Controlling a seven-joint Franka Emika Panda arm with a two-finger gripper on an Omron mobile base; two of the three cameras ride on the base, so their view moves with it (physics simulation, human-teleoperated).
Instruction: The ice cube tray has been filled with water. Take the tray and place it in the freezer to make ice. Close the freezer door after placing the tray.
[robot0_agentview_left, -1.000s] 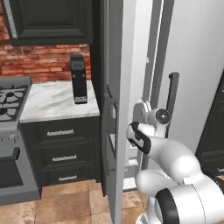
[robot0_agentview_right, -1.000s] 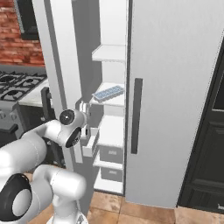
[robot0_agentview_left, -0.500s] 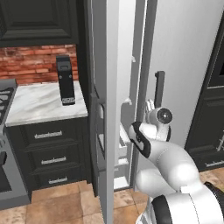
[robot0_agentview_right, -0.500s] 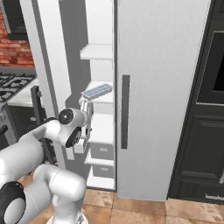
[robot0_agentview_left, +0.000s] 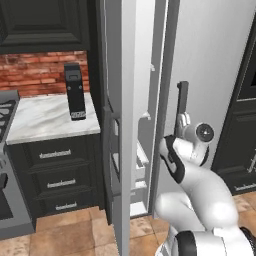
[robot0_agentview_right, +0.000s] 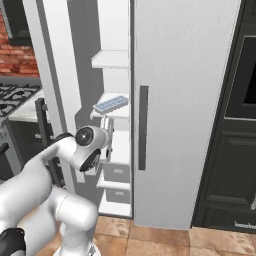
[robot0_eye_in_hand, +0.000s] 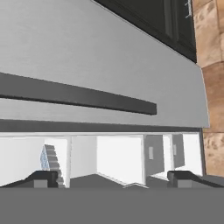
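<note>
The ice cube tray, white with pale blue cells of water, lies on a white shelf inside the freezer. In the hand view the ice cube tray shows at the lower left, inside the freezer. The freezer door stands swung wide open to the left, and I see the freezer door edge-on. My gripper hangs open and holds nothing, just outside the freezer and a little below the tray's shelf. The gripper is near the plain door's handle, and the gripper faces the compartment.
The plain fridge door with its dark bar handle is shut to the right of the freezer. A tall black oven cabinet stands further right. A marble counter carries a dark appliance; a stove sits left.
The whole picture has shifted, so the base has driven; the fridge sits a little further left in view. The tray stays on its shelf, the door stays open, and the gripper stays open.
</note>
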